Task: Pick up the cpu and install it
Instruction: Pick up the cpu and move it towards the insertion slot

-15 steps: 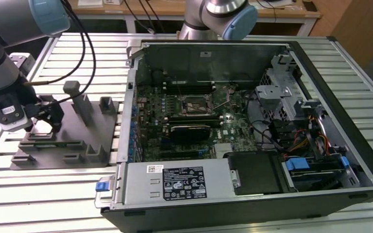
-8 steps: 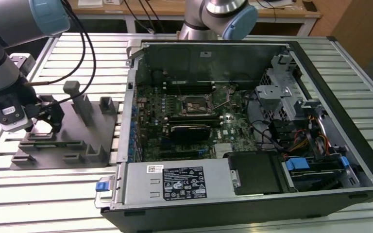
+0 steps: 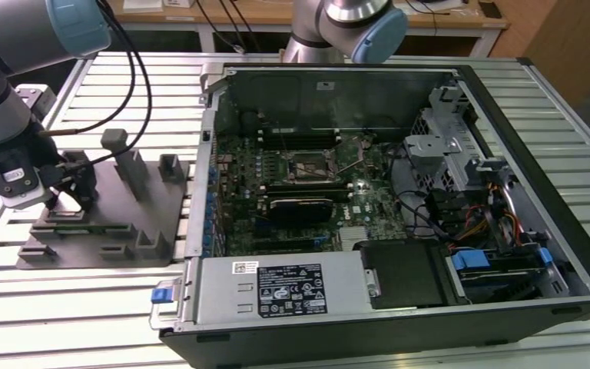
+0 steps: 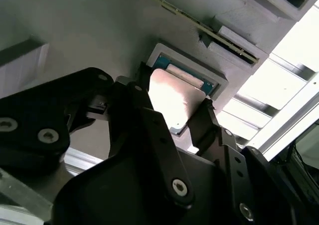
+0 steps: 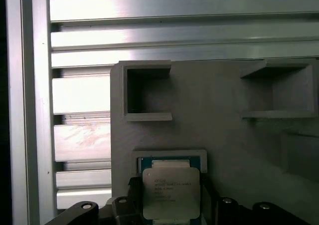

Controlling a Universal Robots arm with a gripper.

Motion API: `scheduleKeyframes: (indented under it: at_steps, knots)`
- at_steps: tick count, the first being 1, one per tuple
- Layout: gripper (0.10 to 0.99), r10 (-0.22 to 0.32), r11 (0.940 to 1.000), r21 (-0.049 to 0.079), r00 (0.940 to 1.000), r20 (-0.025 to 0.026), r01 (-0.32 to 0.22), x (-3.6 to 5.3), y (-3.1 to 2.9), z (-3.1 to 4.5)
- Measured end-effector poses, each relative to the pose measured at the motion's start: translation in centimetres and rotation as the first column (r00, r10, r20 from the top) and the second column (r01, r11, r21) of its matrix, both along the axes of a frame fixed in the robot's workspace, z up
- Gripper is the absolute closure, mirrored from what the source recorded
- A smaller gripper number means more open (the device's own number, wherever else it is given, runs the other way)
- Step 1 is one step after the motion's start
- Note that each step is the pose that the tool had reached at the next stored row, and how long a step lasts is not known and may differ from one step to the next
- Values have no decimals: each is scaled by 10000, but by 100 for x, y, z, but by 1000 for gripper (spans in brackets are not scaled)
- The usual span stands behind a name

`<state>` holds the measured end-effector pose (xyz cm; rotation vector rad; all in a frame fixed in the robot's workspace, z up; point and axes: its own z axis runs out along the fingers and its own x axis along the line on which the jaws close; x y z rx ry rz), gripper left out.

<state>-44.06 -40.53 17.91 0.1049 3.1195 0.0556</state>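
cpu (image 5: 171, 192) is seen over the blue-rimmed pocket at one edge of the grey fixture (image 5: 224, 135) | it is flanked on two opposite edges by the opened end effector (image 5: 169, 186) | fixture is set on the slatted tabletop (image 3: 120, 292) | open computer case (image 3: 377, 192) is placed beside it, to the exterior view's right

The small, flat, square cpu (image 5: 171, 192) (image 4: 172, 98), topped by a pale silvery-white metal lid, lay face up in a shallow square pocket (image 5: 169, 154) with a raised rim, near one edge of the grey fixture plate (image 5: 224, 135). A thin blue-green border showed along one side of the lid, and faint dark print marked its top.
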Motion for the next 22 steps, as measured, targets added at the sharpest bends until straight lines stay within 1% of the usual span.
scheduleKeyframes:
  at_steps: [1,11,22]
  knots:
    - [541,0,10000,0,10000,0,0,0,0,0]
    - [541,4,10000,2,10000,4,-4,1,0,3]
    - [541,3,10000,1,10000,1,-3,0,0,96]
